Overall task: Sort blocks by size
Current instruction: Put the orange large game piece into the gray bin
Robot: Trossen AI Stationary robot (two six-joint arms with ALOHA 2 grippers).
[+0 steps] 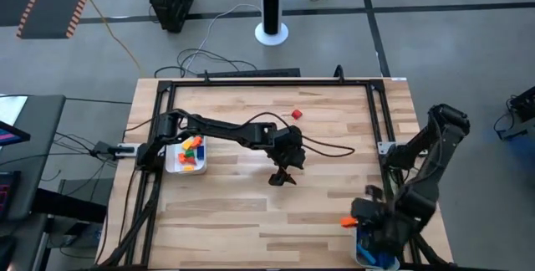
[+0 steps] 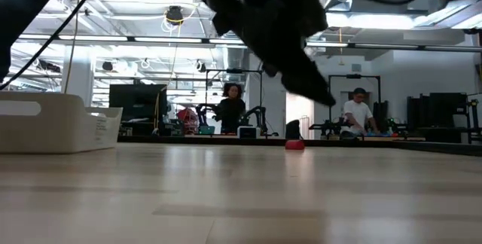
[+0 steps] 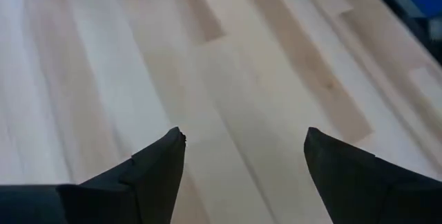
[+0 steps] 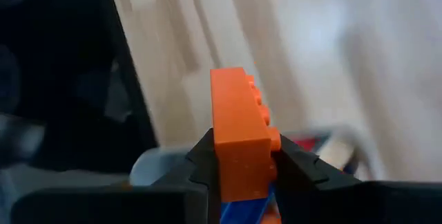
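My right gripper (image 1: 351, 219) is at the table's near right corner, shut on an orange block (image 4: 238, 124), just beside a tray (image 1: 361, 250) that holds blue blocks. My left gripper (image 1: 282, 178) hangs open and empty over the middle of the table; its own view shows only bare wood between its fingers (image 3: 155, 169). A single red block (image 1: 296, 115) lies on the table toward the far edge; it also shows in the low view (image 2: 294, 144). A white tray (image 1: 172, 164) at the left holds orange, yellow, green and red blocks. My right gripper pinches the orange block's lower end (image 4: 242, 162) between its two fingers, one on each broad side. The block stands out past the fingertips, its studded face to one side, lifted clear of the table.
A black metal frame (image 1: 267, 83) runs around the working area of the wooden table. The left tray (image 2: 45, 123) stands near the left arm's base. The right arm's body covers much of the near right tray. Cables lie on the table near the left arm.
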